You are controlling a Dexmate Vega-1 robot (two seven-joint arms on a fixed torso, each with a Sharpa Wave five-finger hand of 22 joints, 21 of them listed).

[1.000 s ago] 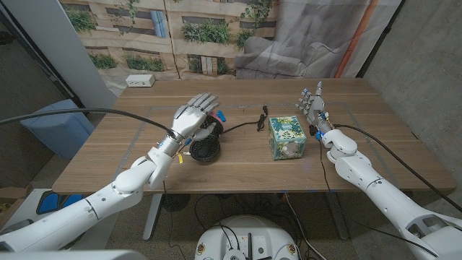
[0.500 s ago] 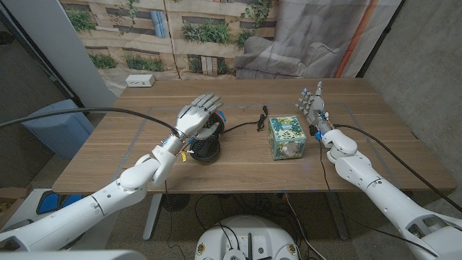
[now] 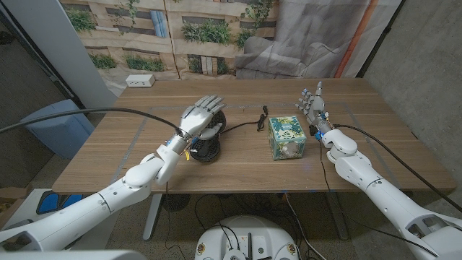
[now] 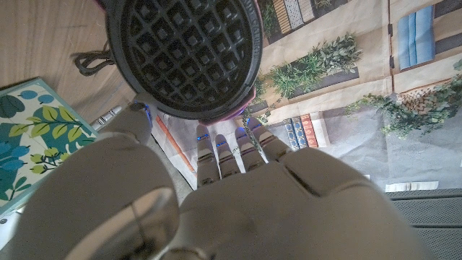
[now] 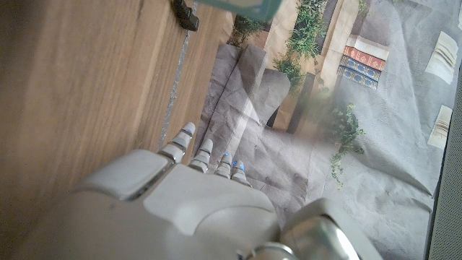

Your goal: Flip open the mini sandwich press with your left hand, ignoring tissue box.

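The mini sandwich press stands left of the table's middle, its black base (image 3: 206, 151) in front and its lid (image 3: 218, 123) tipped up behind. The lid's dark waffle plate (image 4: 184, 50) faces the left wrist camera. My left hand (image 3: 200, 115) hovers above the base with fingers (image 4: 231, 153) stretched out toward the lid's rim, holding nothing. The tissue box (image 3: 286, 137), green with a leaf print, sits to the right of the press; its corner (image 4: 32, 137) appears beside my left hand. My right hand (image 3: 315, 107) stands upright beyond the box, fingers apart and empty (image 5: 180, 209).
A black cable (image 3: 249, 123) runs from the press to a plug (image 3: 265, 110) near the table's middle. A white power strip (image 3: 140, 81) lies at the far left corner. A blue bin (image 3: 50, 126) stands off the table's left edge.
My left hand has moved a little farther and to the right, and the press lid has swung further up and back. The right arm has not moved.
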